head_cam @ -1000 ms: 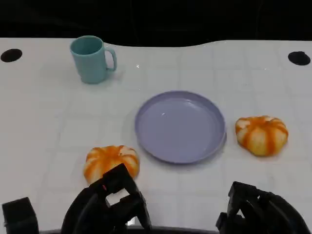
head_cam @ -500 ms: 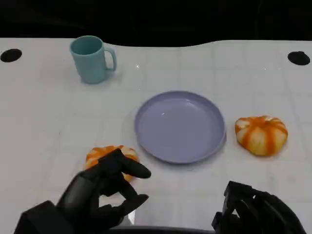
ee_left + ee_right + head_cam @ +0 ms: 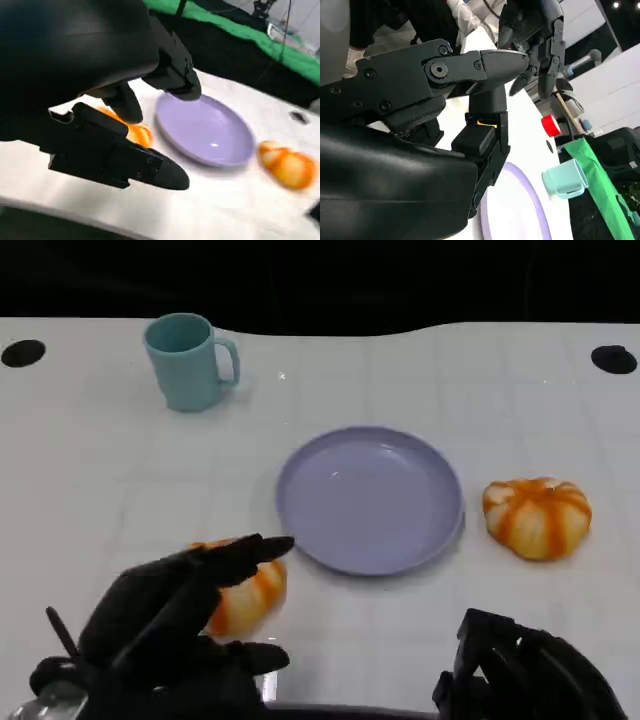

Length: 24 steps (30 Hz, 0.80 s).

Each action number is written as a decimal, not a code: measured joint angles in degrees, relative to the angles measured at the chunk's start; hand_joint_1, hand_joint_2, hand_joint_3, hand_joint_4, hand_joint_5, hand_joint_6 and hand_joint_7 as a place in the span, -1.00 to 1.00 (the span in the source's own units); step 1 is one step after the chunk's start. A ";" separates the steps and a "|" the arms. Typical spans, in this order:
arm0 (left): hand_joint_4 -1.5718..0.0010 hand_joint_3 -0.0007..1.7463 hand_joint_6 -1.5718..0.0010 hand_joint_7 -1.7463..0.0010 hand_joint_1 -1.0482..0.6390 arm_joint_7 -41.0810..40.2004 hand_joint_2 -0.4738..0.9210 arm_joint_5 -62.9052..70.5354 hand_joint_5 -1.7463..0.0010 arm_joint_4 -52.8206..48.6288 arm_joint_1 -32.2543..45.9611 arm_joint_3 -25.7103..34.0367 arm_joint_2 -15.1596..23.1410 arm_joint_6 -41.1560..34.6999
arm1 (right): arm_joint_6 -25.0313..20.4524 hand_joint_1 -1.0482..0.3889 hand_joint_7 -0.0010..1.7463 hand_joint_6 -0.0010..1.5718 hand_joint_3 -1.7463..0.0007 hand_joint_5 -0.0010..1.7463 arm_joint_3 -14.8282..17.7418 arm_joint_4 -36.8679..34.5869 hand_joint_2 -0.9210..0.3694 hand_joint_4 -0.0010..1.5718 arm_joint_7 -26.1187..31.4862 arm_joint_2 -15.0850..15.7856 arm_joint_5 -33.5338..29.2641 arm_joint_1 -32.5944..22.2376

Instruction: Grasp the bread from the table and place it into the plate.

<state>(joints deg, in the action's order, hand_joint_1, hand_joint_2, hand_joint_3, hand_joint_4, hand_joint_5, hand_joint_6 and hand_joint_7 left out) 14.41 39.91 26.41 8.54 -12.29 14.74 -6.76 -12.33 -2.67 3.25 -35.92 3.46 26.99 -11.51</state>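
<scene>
Head view: my left hand [image 3: 185, 615], fingers spread, hovers over the bread [image 3: 245, 590] at seven o'clock of the plate [image 3: 370, 498]; my right hand [image 3: 525, 670] waits curled.

Left wrist view: nothing gripped; I must lower, close.

Surfaces, as we find them. Table [image 3: 90, 470]: white, smooth, semi-gloss, faint grid lines. Plate [image 3: 370, 499]: lilac plastic, glossy, with small highlights. Mug [image 3: 187, 361]: teal, smooth, satin. Near bread [image 3: 243, 597] and far bread [image 3: 537, 516]: orange-and-cream, ribbed, with a soft sheen. We note the left hand [image 3: 165, 625] and right hand [image 3: 525, 675] as black moulded plastic, matt to satin; fingers [image 3: 115, 155] likewise, with visible screw heads.
</scene>
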 measured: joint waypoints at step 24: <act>0.64 -1.00 0.62 1.00 -0.40 7.92 0.70 37.87 0.63 -6.53 -11.06 -11.35 -5.16 -11.70 | 0.10 -0.53 0.60 -0.03 0.72 0.87 -0.46 0.04 -1.00 0.08 0.44 0.00 -0.32 0.14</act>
<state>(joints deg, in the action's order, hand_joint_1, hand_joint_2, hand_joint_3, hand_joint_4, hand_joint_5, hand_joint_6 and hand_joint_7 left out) 22.33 77.78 19.88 -2.52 -23.63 9.58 -18.45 -12.22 -3.13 3.29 -35.48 3.47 26.67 -11.37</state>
